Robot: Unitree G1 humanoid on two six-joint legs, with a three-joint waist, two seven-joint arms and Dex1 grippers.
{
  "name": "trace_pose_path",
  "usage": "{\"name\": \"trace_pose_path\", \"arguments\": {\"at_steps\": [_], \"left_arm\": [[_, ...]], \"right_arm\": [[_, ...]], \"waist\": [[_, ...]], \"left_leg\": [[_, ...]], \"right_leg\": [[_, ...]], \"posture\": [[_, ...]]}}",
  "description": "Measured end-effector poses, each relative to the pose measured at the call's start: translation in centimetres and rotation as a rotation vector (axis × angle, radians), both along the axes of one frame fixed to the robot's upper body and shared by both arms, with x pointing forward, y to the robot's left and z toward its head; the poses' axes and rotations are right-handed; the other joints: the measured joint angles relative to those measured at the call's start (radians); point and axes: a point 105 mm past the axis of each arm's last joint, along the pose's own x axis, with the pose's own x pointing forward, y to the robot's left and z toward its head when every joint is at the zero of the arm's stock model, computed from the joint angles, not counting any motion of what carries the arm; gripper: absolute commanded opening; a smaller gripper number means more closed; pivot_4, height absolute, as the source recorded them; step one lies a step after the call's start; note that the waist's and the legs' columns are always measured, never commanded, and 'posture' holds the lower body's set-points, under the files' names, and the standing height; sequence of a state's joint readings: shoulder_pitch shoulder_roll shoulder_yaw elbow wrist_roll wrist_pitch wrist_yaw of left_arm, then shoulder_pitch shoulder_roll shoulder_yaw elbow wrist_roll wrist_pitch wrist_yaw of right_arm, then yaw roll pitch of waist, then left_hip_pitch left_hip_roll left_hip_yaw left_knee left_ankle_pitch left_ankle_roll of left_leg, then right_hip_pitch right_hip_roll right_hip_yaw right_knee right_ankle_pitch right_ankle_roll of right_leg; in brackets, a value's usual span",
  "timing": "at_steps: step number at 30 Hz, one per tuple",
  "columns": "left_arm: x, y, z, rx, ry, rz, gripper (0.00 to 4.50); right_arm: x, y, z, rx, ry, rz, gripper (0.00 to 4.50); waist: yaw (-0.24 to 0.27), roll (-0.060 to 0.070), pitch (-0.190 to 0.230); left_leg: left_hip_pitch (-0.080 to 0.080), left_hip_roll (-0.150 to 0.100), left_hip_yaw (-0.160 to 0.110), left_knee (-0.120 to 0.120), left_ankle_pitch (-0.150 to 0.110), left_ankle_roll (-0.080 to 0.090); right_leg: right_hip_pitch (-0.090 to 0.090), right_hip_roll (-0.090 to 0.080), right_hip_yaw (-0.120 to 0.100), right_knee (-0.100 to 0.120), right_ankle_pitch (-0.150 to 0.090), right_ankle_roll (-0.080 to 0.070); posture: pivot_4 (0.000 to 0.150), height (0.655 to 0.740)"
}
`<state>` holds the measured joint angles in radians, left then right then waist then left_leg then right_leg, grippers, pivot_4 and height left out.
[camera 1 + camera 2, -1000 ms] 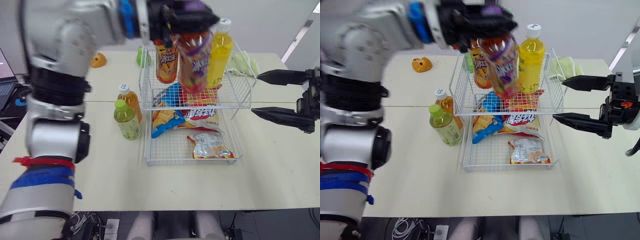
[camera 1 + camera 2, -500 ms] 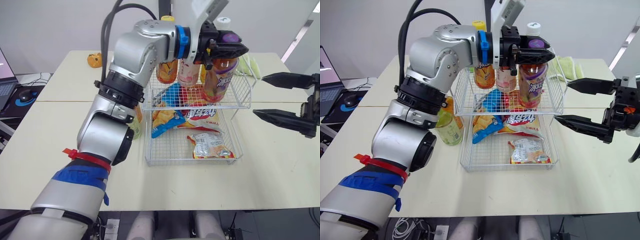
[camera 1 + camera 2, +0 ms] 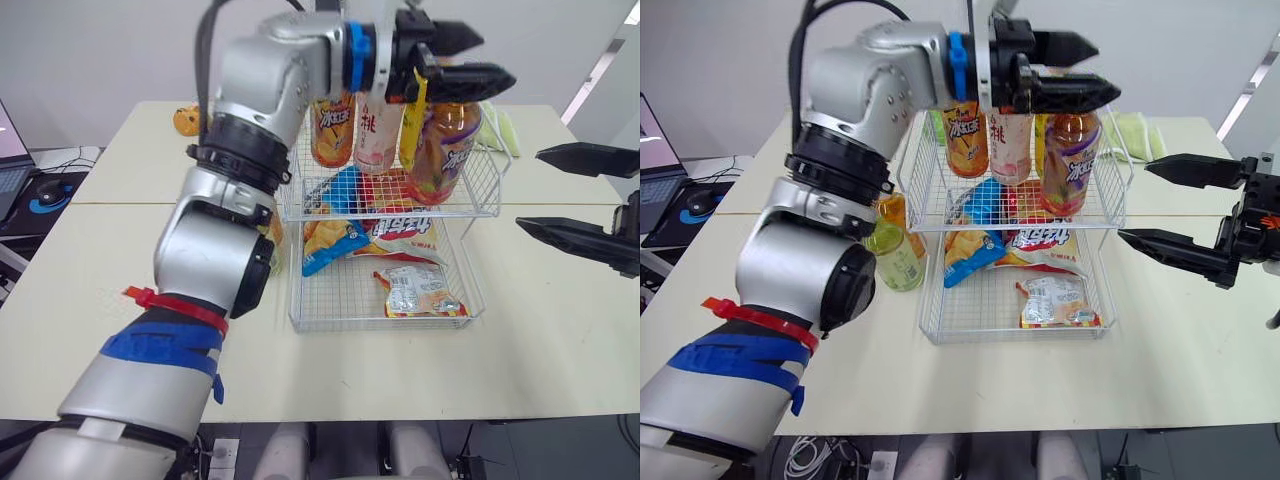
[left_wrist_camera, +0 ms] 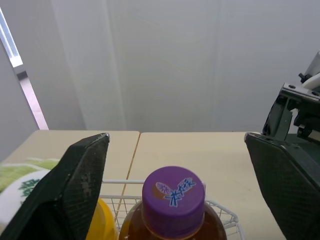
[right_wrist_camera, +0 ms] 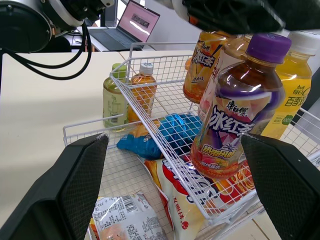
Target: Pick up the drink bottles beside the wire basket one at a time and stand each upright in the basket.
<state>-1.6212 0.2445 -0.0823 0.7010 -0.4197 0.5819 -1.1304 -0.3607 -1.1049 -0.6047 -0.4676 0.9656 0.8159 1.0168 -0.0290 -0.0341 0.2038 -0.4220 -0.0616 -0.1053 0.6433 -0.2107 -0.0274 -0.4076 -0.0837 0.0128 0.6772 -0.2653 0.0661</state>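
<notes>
A purple-capped tea bottle [image 3: 445, 145] stands upright in the upper tier of the wire basket [image 3: 1010, 338], beside an orange bottle [image 3: 332, 125], a pink bottle [image 3: 372, 130] and a yellow bottle [image 5: 295, 95]. My left gripper [image 3: 470, 58] hovers open just above its cap [image 4: 173, 200], one finger on each side, touching nothing. Left of the basket on the table stand a green bottle [image 3: 890, 255] and an amber bottle [image 5: 145, 92], partly hidden by my left arm. My right gripper [image 3: 1135, 202] hangs open and empty to the right of the basket.
Snack bags [image 3: 415, 290] lie in the basket's lower tier. A small orange object [image 3: 187, 120] sits at the table's far left and a green cloth [image 3: 497, 125] behind the basket. A laptop [image 5: 142, 17] and mouse are on a side desk to the left.
My left gripper carried the tilted purple-capped bottle to the basket's right side, set it upright in the upper tier, then opened and let go. The right gripper stayed put.
</notes>
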Motion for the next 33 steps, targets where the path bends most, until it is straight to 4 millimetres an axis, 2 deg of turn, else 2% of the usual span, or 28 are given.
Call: {"name": "trace_pose_path", "arguments": {"at_steps": [5, 9, 15, 18, 22, 25, 28, 33], "left_arm": [[-2.8, 2.6, 1.6, -0.007, -0.025, -0.083, 4.47], [-4.1, 7.6, 1.0, 0.009, -0.006, -0.049, 4.47], [-4.8, 13.6, 0.5, -0.008, -0.073, 0.155, 4.47], [-3.8, 18.3, -1.5, 0.009, -0.069, 0.382, 4.47], [-3.2, 23.4, -4.1, -0.007, -0.039, 0.623, 4.47], [-3.3, 27.5, -7.6, -0.001, 0.028, 0.791, 4.47], [-3.8, 29.9, -11.6, 0.038, 0.118, 0.893, 4.47], [-5.6, 30.5, -15.7, 0.053, 0.137, 0.957, 4.47]], "right_arm": [[0.0, 0.0, 0.0, -0.003, 0.001, 0.002, 4.5], [-0.1, 0.0, 0.3, -0.019, -0.006, 0.003, 4.5], [-0.4, 1.1, 0.5, -0.019, -0.004, 0.067, 4.5], [-0.2, 1.4, 0.2, -0.02, 0.009, 0.081, 4.5], [-0.1, 1.8, -0.2, -0.031, 0.03, 0.109, 4.5], [0.2, 2.2, -0.5, -0.04, 0.047, 0.14, 4.5], [0.3, 2.7, -0.4, -0.048, 0.045, 0.179, 4.5], [0.5, 3.4, 0.0, -0.07, 0.034, 0.234, 4.5]], "waist": [[-0.002, 0.0, 0.0], [-0.009, 0.002, 0.0], [-0.002, 0.002, 0.0], [-0.004, 0.002, -0.001], [0.0, 0.002, -0.001], [-0.001, 0.002, -0.001], [0.0, 0.002, -0.001], [0.009, 0.002, -0.001]], "left_leg": [[0.001, 0.0, -0.001, 0.0, 0.0, 0.0], [0.004, 0.002, -0.002, -0.001, 0.0, 0.0], [0.004, 0.002, -0.002, 0.0, 0.0, 0.0], [0.005, 0.002, -0.003, 0.0, 0.0, 0.0], [0.005, 0.002, -0.002, 0.0, 0.0, 0.0], [0.005, 0.002, -0.002, 0.0, 0.0, 0.0], [0.005, 0.002, -0.003, 0.0, 0.0, 0.0], [0.005, 0.002, -0.003, -0.001, 0.0, 0.0]], "right_leg": [[0.0, 0.0, 0.001, 0.001, 0.0, 0.0], [0.0, 0.001, 0.003, 0.002, 0.0, 0.0], [0.002, 0.001, 0.003, 0.002, 0.0, 0.0], [0.001, 0.001, 0.003, 0.002, 0.0, -0.001], [0.002, 0.001, 0.003, 0.001, 0.0, -0.001], [0.002, 0.0, 0.003, 0.001, 0.0, -0.001], [0.002, -0.001, 0.003, 0.001, 0.0, -0.001], [0.002, -0.005, 0.003, -0.001, 0.0, -0.001]], "posture": [[0.15, 0.74], [0.15, 0.74], [0.15, 0.74], [0.15, 0.74], [0.15, 0.74], [0.15, 0.74], [0.15, 0.74], [0.15, 0.74]]}}
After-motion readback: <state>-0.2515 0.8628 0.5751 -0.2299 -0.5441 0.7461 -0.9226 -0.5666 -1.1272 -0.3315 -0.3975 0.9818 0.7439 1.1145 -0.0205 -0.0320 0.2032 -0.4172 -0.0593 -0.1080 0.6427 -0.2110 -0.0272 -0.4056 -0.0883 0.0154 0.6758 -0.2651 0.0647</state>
